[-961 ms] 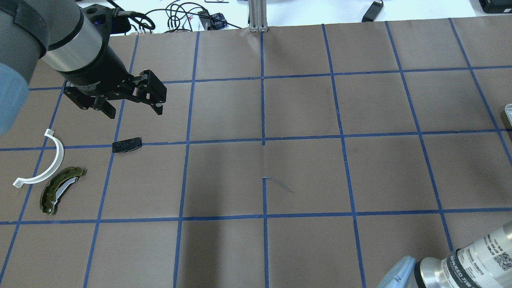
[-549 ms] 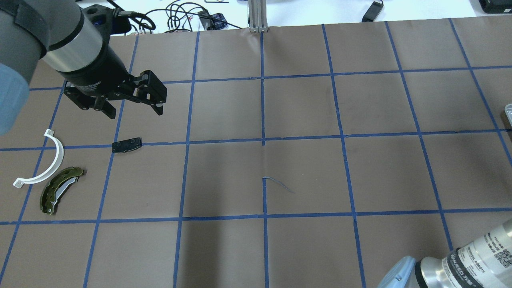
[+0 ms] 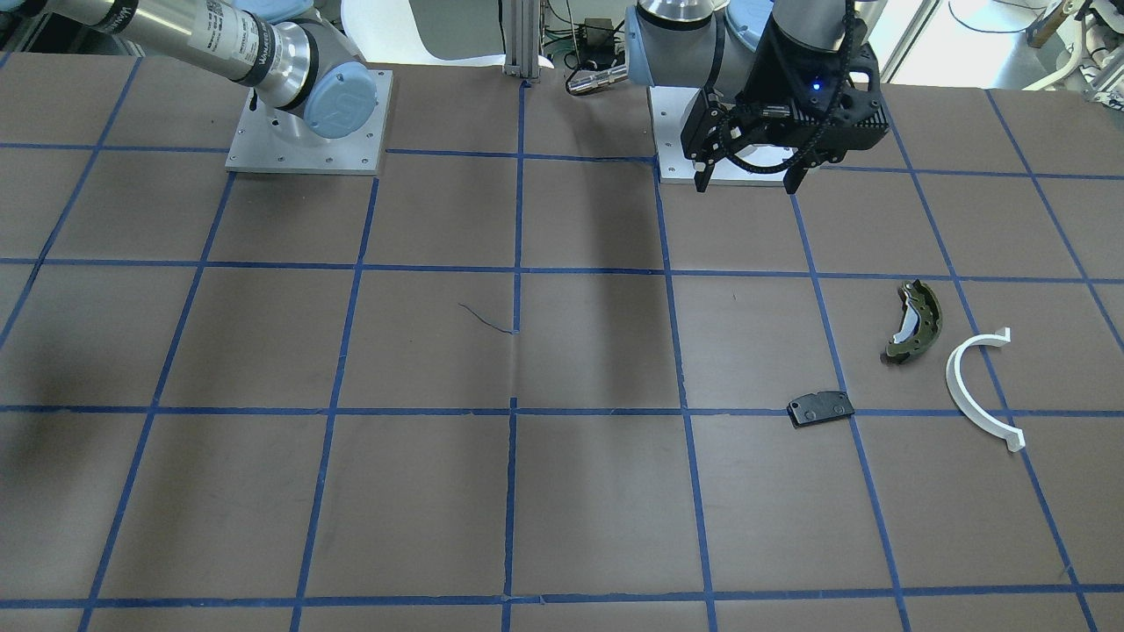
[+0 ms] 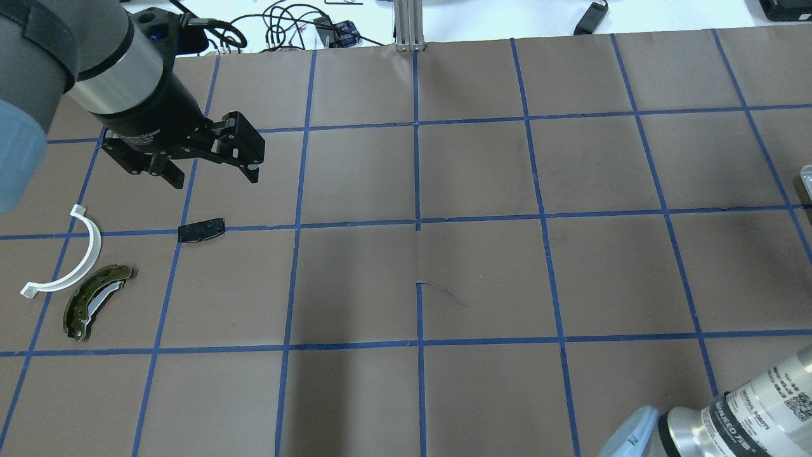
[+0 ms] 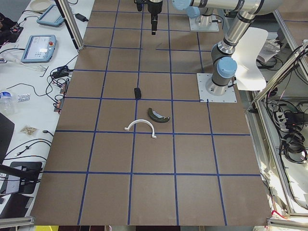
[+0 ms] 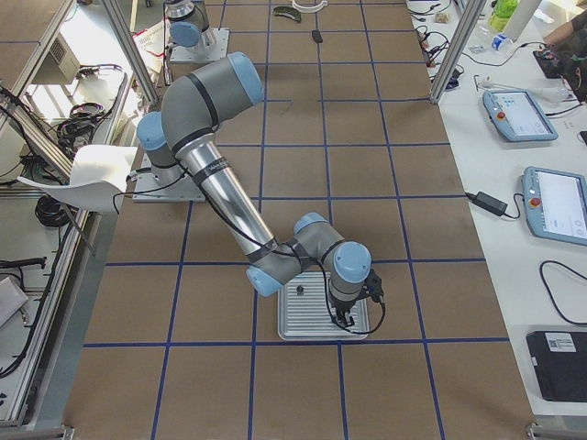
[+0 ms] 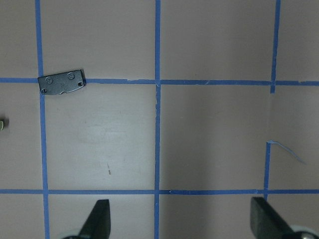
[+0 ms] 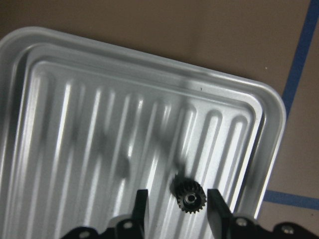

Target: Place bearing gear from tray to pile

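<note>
Open and empty, the right gripper (image 8: 178, 201) straddles the gear (image 8: 190, 197) in the tray (image 8: 149, 56); centre the gear in the gap, lower, close gently.

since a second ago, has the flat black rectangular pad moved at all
No. The flat black rectangular pad lies at the same spot on the blue tape line.
</note>
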Robot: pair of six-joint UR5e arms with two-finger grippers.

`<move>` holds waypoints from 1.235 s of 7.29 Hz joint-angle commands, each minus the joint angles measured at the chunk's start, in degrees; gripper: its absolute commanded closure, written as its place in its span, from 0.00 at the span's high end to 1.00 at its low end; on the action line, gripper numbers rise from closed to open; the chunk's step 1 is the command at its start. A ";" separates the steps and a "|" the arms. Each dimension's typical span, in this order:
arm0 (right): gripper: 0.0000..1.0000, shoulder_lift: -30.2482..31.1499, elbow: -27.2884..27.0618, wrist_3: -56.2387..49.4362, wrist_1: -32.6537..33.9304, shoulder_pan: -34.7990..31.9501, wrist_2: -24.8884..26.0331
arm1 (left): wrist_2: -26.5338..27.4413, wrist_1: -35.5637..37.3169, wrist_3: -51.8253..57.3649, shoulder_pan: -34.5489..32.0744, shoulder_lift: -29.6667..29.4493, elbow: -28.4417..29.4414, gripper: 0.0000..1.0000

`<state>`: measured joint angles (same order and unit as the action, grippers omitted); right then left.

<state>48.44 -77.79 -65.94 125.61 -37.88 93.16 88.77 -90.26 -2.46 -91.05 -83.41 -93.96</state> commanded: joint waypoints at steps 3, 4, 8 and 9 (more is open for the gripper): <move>0.51 -1.06 -0.17 -0.42 2.45 0.00 0.35 | 0.00 0.00 0.09 0.00 0.09 0.00 1.00; 0.50 -1.15 -0.35 -0.42 2.36 0.00 0.53 | 0.00 0.00 0.00 0.00 0.09 0.00 1.00; 0.25 -1.33 -0.43 -0.59 1.57 0.00 4.13 | 0.00 0.00 0.09 0.00 0.09 0.00 1.00; 0.09 -1.24 -0.52 -0.59 1.48 0.00 4.22 | 0.00 0.00 0.09 0.00 0.09 0.00 1.00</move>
<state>47.14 -78.18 -66.52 127.29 -37.85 97.18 88.77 -90.26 -2.38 -91.05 -83.32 -93.96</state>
